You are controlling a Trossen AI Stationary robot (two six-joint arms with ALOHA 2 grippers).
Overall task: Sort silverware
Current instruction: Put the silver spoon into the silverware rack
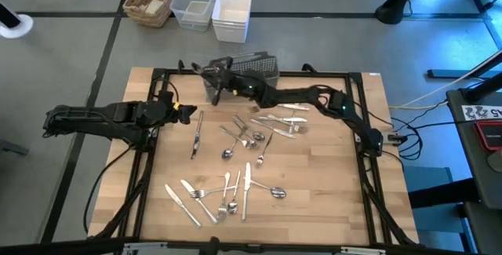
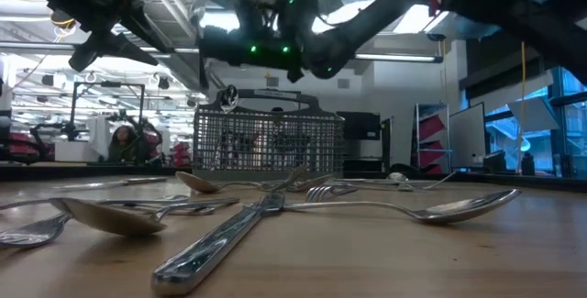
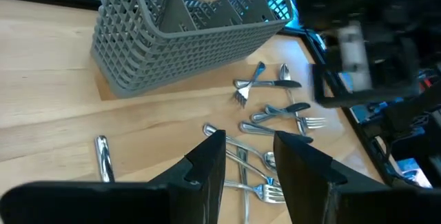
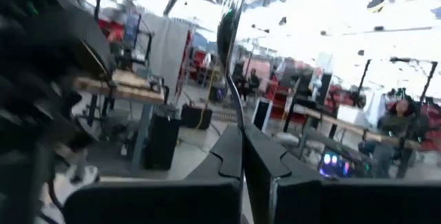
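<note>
Silverware lies scattered on the wooden table: a middle cluster, a near cluster, a lone knife and pieces by the caddy. The grey mesh caddy stands at the far edge. My right gripper hovers by the caddy's left end, shut on a thin shiny piece. A shiny rounded end shows above the caddy's rim; whether it is the held piece I cannot tell. My left gripper stands open above the table's left part, holding nothing. My right gripper pinches a thin piece of silverware between its two shut fingers. The piece sticks out past the fingertips, lifted clear of the table. Which kind of piece it is, and which end the fingers have, cannot be told.
A wicker basket, a clear bin and a white bin stand on the floor beyond the far edge. Black frame rails border the table. A person sits in the room behind.
</note>
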